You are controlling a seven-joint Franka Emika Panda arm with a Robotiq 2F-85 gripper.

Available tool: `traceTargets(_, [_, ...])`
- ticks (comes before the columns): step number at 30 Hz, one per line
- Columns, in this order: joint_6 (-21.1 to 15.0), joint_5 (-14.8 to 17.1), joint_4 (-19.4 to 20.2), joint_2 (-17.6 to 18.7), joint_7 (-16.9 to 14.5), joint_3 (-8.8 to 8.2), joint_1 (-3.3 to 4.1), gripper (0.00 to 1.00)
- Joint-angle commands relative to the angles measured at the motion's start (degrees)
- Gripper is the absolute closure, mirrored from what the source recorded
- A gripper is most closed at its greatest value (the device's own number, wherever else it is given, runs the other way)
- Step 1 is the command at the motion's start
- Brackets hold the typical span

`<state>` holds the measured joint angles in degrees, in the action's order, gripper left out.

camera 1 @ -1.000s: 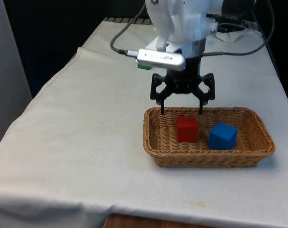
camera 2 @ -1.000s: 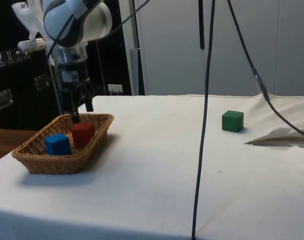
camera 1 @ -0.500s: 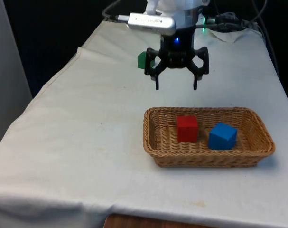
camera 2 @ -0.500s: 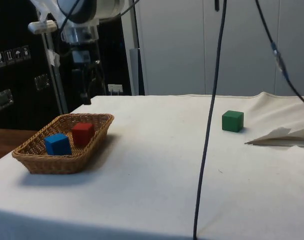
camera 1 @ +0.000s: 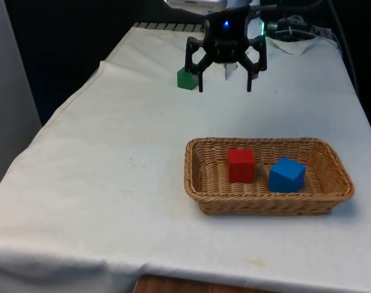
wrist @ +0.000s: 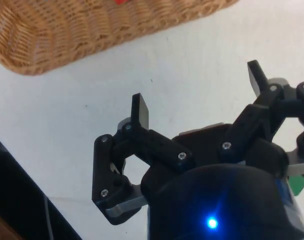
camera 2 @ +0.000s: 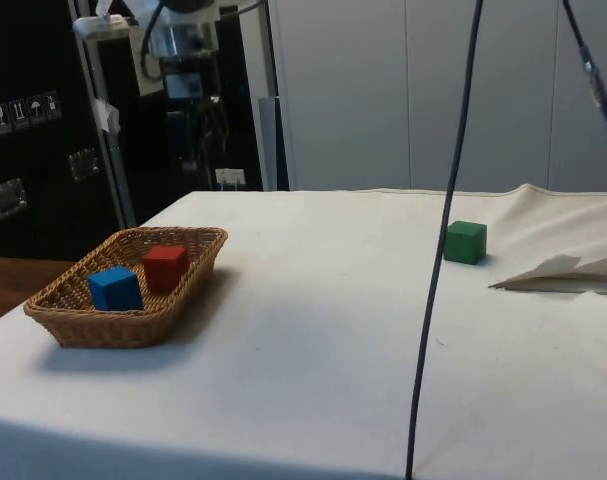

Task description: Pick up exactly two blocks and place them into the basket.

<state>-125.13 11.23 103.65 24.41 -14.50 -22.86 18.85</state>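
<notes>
A woven basket (camera 1: 200,183) (camera 2: 198,262) (wrist: 51,35) holds a red block (camera 1: 241,165) (camera 2: 165,267) and a blue block (camera 1: 286,174) (camera 2: 115,288) side by side. A green block (camera 1: 186,79) (camera 2: 465,242) rests on the white cloth farther back, toward the robot's end. My gripper (camera 1: 224,89) (camera 2: 211,170) (wrist: 197,92) hangs open and empty high above the cloth, behind the basket and just to the front view's right of the green block. Nothing sits between its fingers (wrist: 139,111).
The cloth-covered table drops off at its front edge (camera 1: 173,262) and along the front view's left side. Crumpled cloth (camera 2: 563,272) lies beyond the green block in the side view. A black cable (camera 2: 443,240) hangs down through the side view.
The gripper rose out of the basket, open, and drew back toward the robot's end near the green block. The red and blue blocks stayed put in the basket.
</notes>
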Motion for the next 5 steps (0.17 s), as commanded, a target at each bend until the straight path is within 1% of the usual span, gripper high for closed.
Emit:
traceTargets(1, [-1.49, -0.57, 1.49, -0.92, 0.46, -0.29, 0.52, 0.0])
traceTargets(4, [-2.58, -0.69, 3.44, -2.18, 0.4, -0.06, 0.52, 0.0])
traceTargets(5, [-1.95, -0.29, 3.21, -2.01, 0.06, 0.17, 0.17, 0.0])
